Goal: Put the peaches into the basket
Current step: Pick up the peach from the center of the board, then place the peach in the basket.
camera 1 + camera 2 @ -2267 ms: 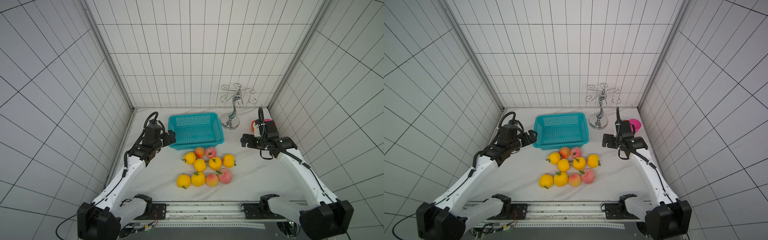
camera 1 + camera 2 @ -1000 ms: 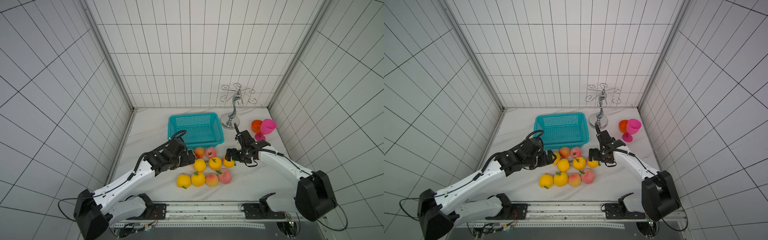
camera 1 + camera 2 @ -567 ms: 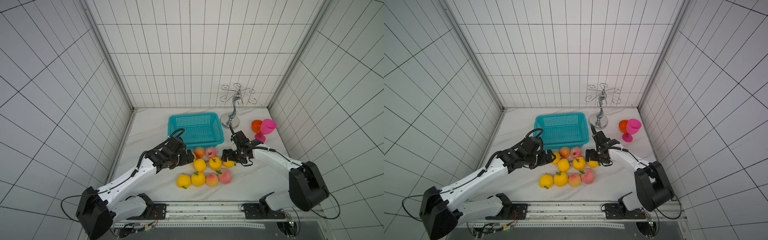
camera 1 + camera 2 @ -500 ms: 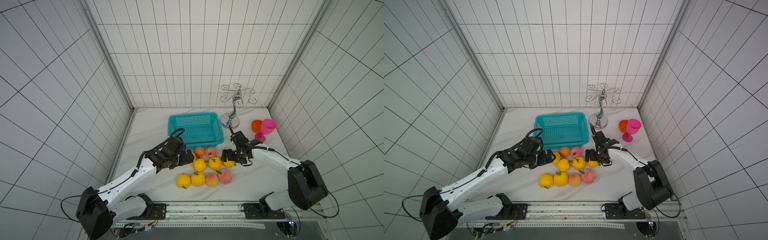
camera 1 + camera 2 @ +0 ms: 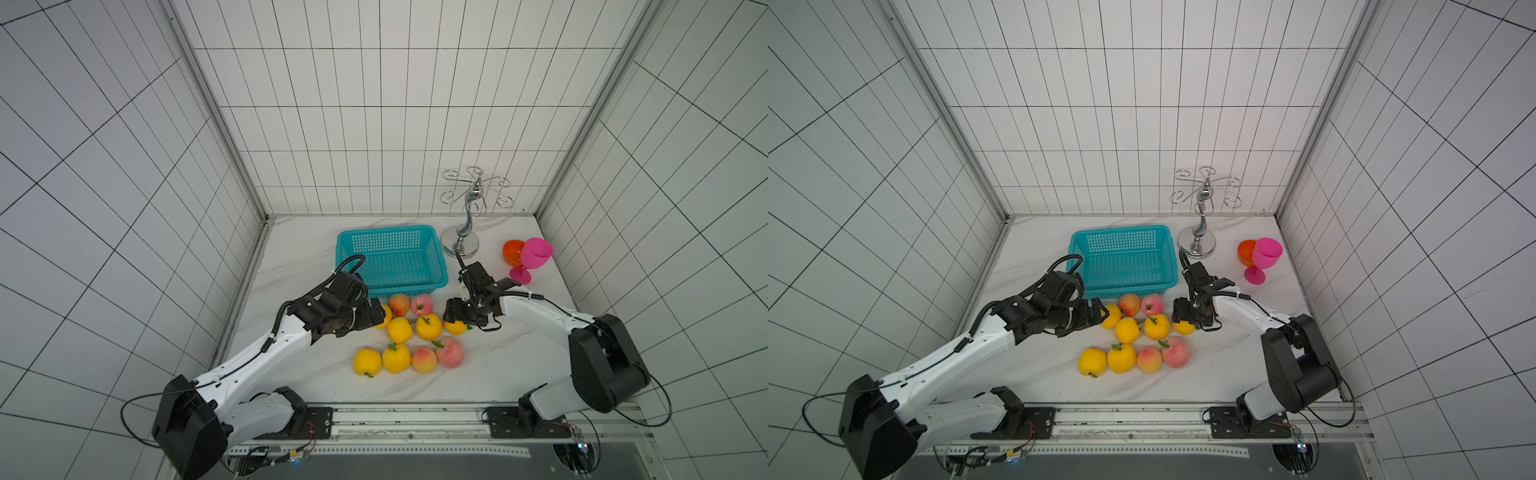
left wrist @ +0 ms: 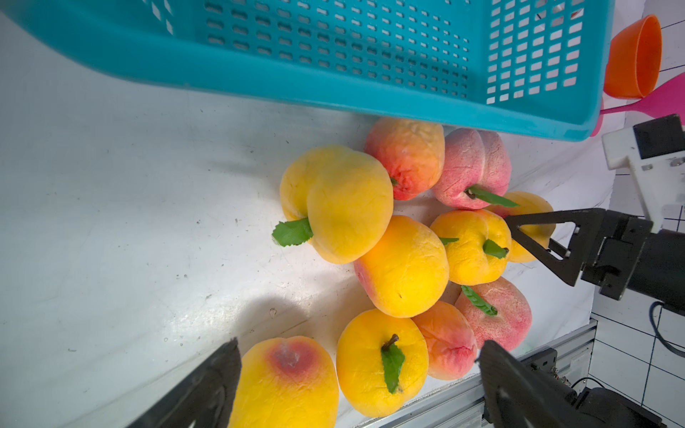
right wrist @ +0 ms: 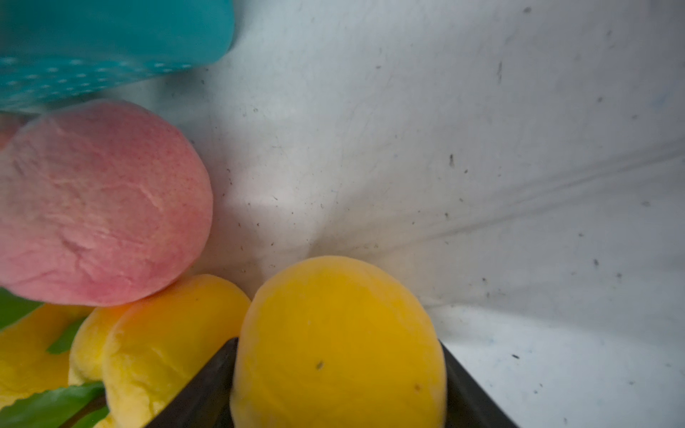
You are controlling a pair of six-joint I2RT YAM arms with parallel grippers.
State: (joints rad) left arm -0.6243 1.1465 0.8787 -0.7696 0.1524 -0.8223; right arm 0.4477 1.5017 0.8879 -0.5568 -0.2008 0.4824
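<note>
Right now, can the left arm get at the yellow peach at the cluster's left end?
Probably yes. The left gripper is open close by that yellow peach, with bare table on its outer side. Neighbouring peaches sit against its other side, so a finger may nudge them.

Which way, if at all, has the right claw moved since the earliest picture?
Yes: the right claw went away from the metal stand, onto a yellow peach.

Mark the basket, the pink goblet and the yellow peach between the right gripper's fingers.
basket [image 5: 395,266]: in a top view, bare mesh floor.
pink goblet [image 5: 534,261]: in a top view, bowl's outer wall.
gripped yellow peach [image 7: 337,344]: right wrist view, middle of its skin.
</note>
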